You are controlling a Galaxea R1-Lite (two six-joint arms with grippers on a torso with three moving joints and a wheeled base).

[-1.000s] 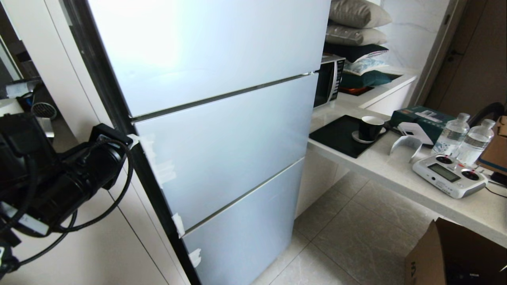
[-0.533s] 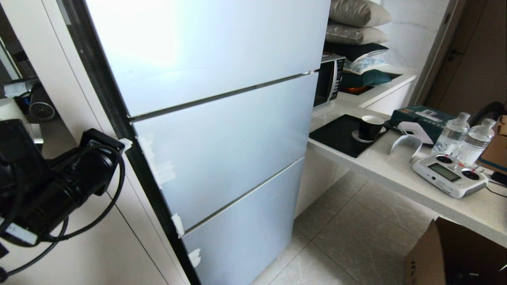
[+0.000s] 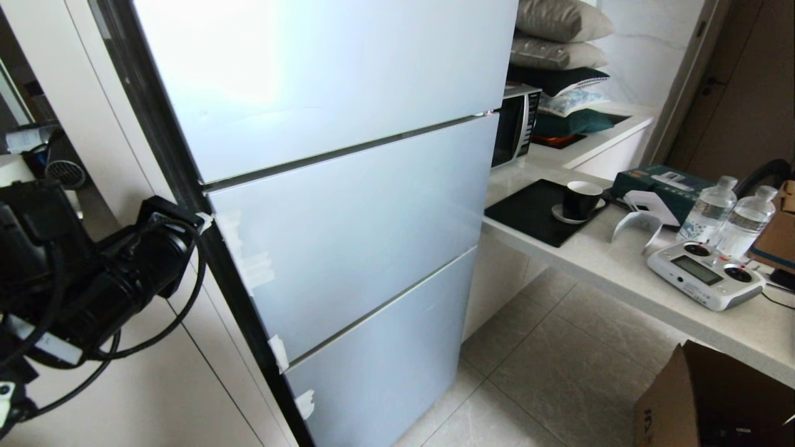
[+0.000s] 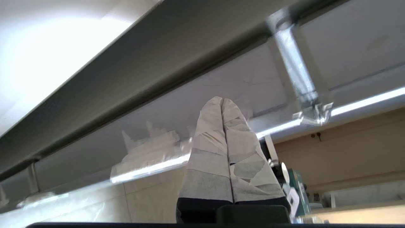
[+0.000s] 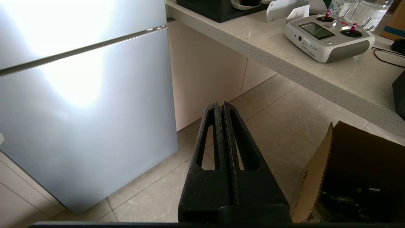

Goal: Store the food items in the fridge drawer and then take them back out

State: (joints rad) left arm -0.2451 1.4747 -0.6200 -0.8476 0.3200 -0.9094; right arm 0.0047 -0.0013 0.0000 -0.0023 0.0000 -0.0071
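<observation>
Head view: fridge (image 3: 335, 205) with three closed pale-blue fronts; left arm (image 3: 93, 279) low at the fridge's left edge, wrist end touching or just beside the taped corner of the middle front (image 3: 348, 230); white tape patches (image 3: 251, 261) along that edge. Bench (image 3: 621, 273) to the right carrying a dark cup (image 3: 581, 200), two water bottles (image 3: 723, 214) and a grey remote controller (image 3: 705, 273); cardboard box (image 3: 714, 403) on the floor. Food items and fridge drawer not visible, presumably behind the closed fronts.

Left wrist view: left gripper (image 4: 224, 103), tape-wrapped jaws pressed together and empty, tips at the seam along the door edge beside a torn tape patch (image 4: 148, 148); contact with the panel not certain.

Right wrist view: right gripper (image 5: 221, 106), black jaws together and empty, hanging parked above the floor tiles, well apart from the lowest front (image 5: 85, 126) and near the box.

Step in hand, judged: opening a fridge front to reach the drawer. Best done by keeping the closed tips hooked behind the panel lip, pulling straight outward along the door's travel, avoiding slip on the tape, and clearing the adjacent cabinet (image 3: 124, 385).
</observation>
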